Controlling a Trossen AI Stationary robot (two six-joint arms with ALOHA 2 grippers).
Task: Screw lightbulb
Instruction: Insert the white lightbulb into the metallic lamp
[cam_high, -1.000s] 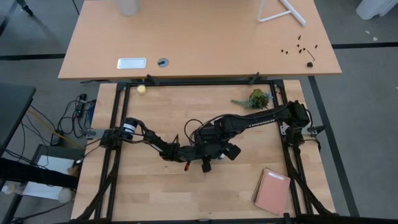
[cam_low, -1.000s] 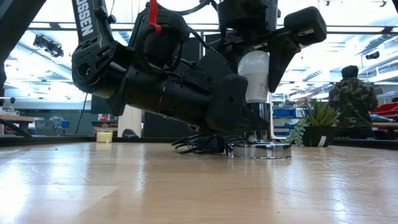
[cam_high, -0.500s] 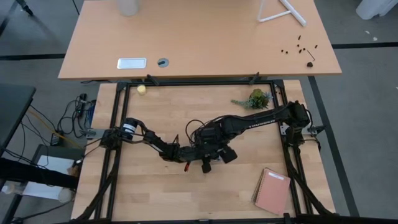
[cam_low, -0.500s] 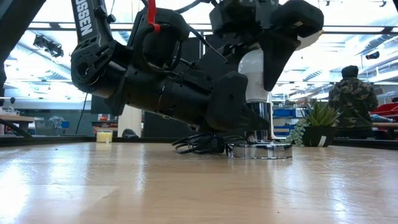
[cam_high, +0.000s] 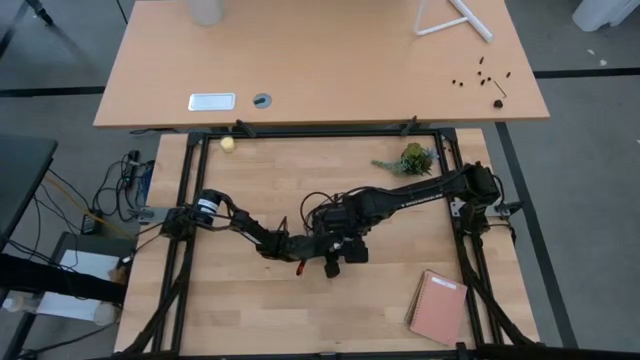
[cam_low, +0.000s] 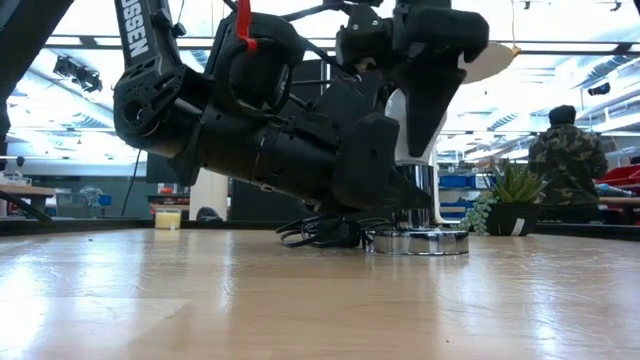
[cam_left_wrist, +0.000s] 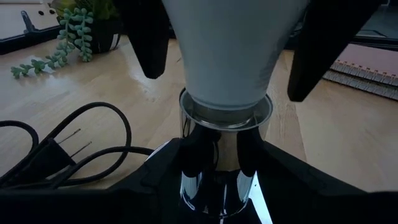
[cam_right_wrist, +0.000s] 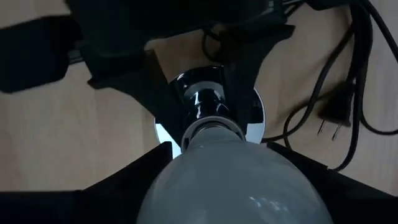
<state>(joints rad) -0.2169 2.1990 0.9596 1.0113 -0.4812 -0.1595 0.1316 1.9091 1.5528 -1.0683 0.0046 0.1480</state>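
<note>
White lightbulb (cam_left_wrist: 224, 56) upright in chrome socket (cam_left_wrist: 221, 162) at table (cam_high: 250, 300) centre. Right gripper (cam_low: 425, 100) above, fingers clasping bulb. Left gripper (cam_left_wrist: 214, 186) low, fingers clamping socket stem. Black cord (cam_left_wrist: 68, 149) beside.

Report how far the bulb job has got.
Done: the lightbulb stands upright with its base in the chrome socket.

In hand: the left gripper clamps the socket's stem while the right gripper grips the bulb's glass from above, placed to turn it.

Left: the frames don't show whether the thread is seated fully; then both grippers must let go.
</note>
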